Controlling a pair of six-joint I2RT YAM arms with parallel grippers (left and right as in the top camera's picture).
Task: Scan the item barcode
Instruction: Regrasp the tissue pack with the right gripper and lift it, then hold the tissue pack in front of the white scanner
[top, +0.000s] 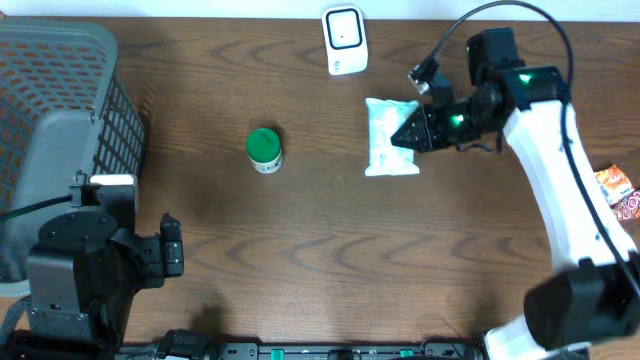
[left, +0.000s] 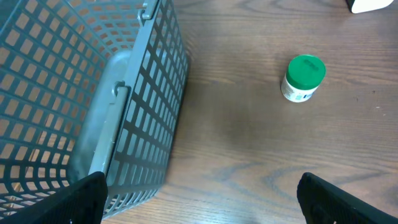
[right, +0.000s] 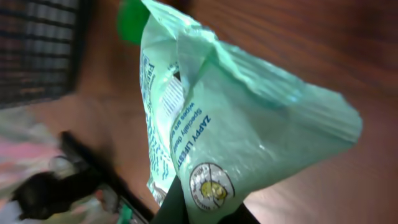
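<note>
A pale green plastic packet hangs pinched in my right gripper, which is shut on its right edge, to the right of the table's middle. In the right wrist view the packet fills the frame, with blue print and a small barcode on its left face. The white scanner stands at the table's back edge, apart from the packet. My left gripper is open over bare wood at the front left, nothing between its fingers.
A grey mesh basket fills the left side. A small bottle with a green cap stands left of the packet, also in the left wrist view as the bottle. Orange snack packets lie at the right edge.
</note>
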